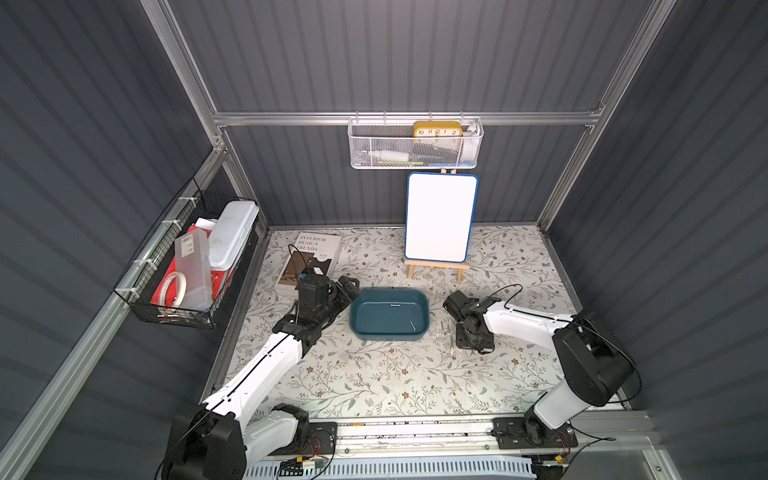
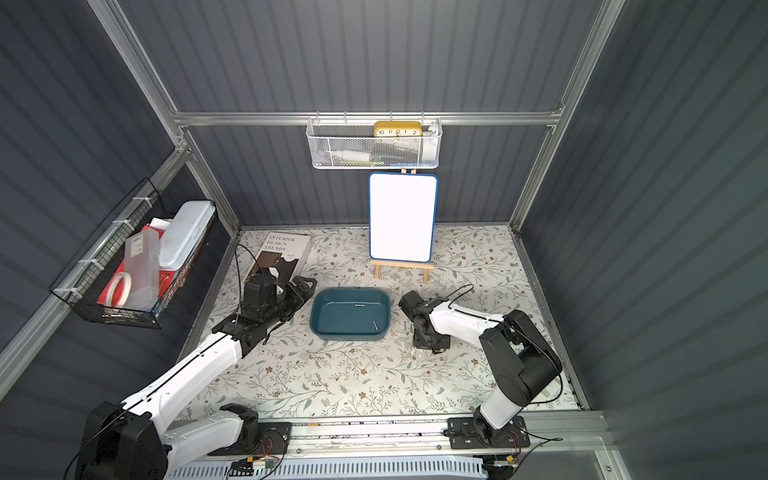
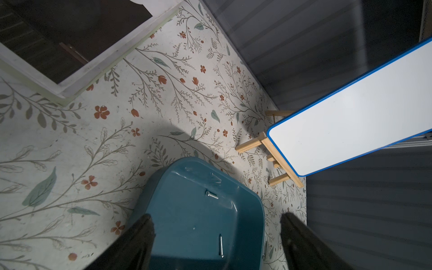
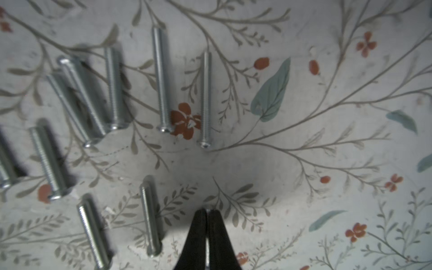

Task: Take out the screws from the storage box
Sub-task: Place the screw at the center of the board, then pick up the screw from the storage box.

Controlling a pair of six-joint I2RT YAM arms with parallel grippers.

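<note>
Right gripper (image 4: 207, 211) was pinched shut on a single silvery screw (image 4: 207, 245), its shaft showing in the slit between the black fingers. It hung just above the flower-patterned table (image 1: 374, 374), on the right side of the storage box (image 1: 382, 320). Nine loose screws (image 4: 161, 79) lay on the table beside it, most roughly parallel and two touching at a slant.

Left gripper (image 3: 215, 215) stood with its jaws apart at the far left corner of the teal storage box, with its two fingers (image 3: 140, 236) well above the box. It had hold of nothing that could be seen, and neither finger touched the box's wall. The left wrist view showed a short screw (image 3: 211, 195) and a longer screw (image 3: 221, 245) lying apart on the box's floor.

A book (image 1: 309, 257) lay flat on the table behind the left arm, its cover reading "INTERIOR DESIGN TRENDS". The numerals 10, 11, 12, 1 and 2 showed on a yellow clock (image 1: 437, 129) in the white mesh basket (image 1: 382, 149) on the back wall. A clear plastic case (image 1: 193, 266) in the black wire basket (image 1: 174, 316) carried a barcode label too small to read.
</note>
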